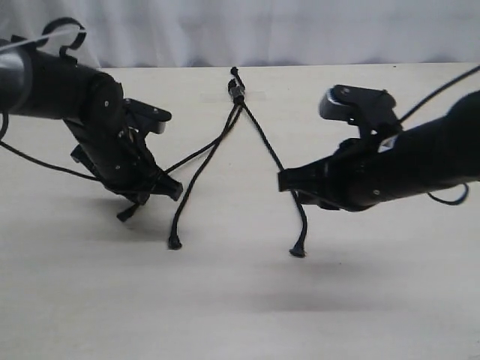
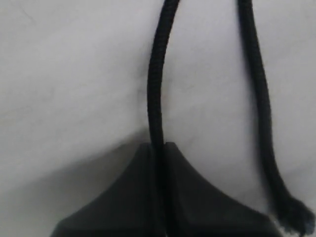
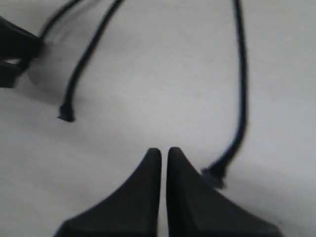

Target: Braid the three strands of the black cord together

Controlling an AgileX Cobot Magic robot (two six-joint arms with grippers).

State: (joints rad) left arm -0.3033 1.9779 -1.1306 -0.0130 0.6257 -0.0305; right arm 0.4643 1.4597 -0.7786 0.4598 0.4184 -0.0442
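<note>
The black cord has its bound head [image 1: 235, 91] at the far middle of the table, and the three strands fan out toward me. My left gripper [image 1: 174, 189] is shut on the left strand [image 2: 155, 84], which runs straight in between its closed jaws [image 2: 158, 148]. The middle strand [image 1: 196, 180] lies loose beside it and ends in a knobby tip [image 1: 175, 244]. The right strand [image 1: 262, 139] runs under my right gripper [image 1: 283, 181] to its tip [image 1: 298, 252]. In the right wrist view that gripper [image 3: 164, 153] is shut on nothing, with the strand's tip [image 3: 215, 175] beside one finger.
The pale tabletop [image 1: 240, 307] carries only the cord. Glossy robot cables [image 1: 45, 166] trail off the left arm, and another cable [image 1: 439, 90] runs off the right arm. A white backdrop [image 1: 262, 30] closes the far edge.
</note>
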